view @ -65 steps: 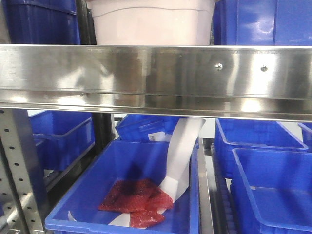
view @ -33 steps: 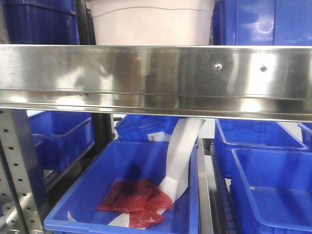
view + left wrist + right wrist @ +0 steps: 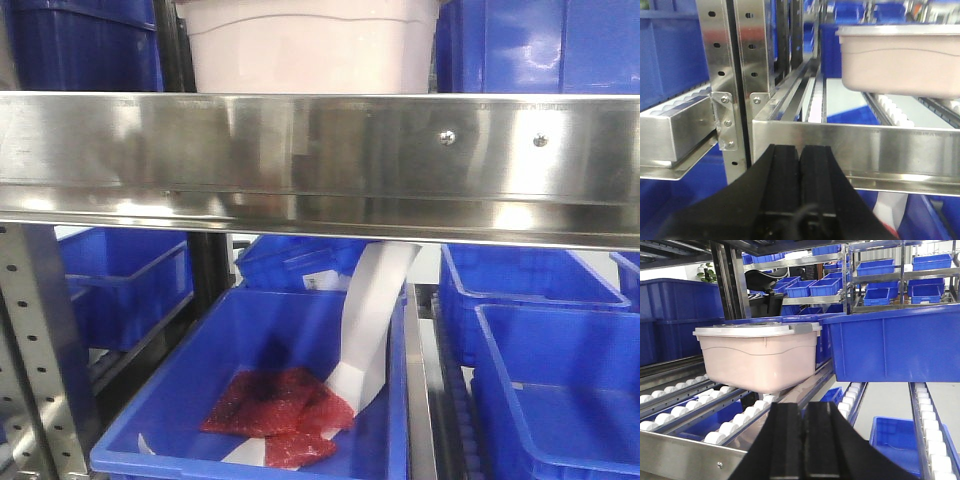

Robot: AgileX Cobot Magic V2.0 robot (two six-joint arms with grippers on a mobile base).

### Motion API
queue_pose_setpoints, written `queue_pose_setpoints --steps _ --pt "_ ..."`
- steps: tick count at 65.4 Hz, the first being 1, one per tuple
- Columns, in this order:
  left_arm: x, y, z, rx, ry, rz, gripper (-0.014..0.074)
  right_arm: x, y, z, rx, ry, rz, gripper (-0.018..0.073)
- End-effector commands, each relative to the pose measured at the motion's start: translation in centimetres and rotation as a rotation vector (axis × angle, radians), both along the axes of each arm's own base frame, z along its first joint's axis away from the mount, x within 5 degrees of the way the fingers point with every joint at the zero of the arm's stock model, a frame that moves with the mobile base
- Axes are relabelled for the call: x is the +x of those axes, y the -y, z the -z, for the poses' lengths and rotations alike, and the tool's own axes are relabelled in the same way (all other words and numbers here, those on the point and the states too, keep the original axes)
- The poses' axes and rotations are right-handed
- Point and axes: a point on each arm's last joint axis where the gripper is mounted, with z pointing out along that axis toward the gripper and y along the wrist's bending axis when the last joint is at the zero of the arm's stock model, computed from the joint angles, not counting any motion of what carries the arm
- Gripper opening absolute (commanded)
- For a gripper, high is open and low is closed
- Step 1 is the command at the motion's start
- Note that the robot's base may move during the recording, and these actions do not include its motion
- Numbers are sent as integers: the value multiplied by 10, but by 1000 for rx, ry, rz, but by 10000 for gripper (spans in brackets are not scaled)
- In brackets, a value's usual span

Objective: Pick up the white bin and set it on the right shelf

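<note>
Both claws are clenched, pads pressed together with nothing between them. The left claw [image 3: 801, 165] sits just in front of the shelf's [image 3: 855, 150] steel rail, and the white bin [image 3: 905, 60] rests on the rollers beyond it, up and to the right. From the right claw [image 3: 805, 440], the bin [image 3: 757, 357] sits ahead and to the left on the white rollers [image 3: 730, 427], with a blue bin [image 3: 895, 347] beside it.

We see bright, even light in all three views. Glare streaks the steel front rail [image 3: 320, 150] and smears its reflections. The front view is soft, perhaps slightly hazy. The blue bins [image 3: 880, 262] far back in the right wrist view blur.
</note>
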Motion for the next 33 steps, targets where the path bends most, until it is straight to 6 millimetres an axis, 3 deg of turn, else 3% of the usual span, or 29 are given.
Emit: queue_pose_setpoints --steps 1,16,33 --pt "-2 -1 5 -24 132 -4 -117 -1 4 -11 23 56 42 68" --pt "6 -2 70 -32 162 -26 -117 -1 4 -11 23 53 40 68" --pt "6 -2 72 -29 137 -23 -117 -1 4 -11 23 53 40 68"
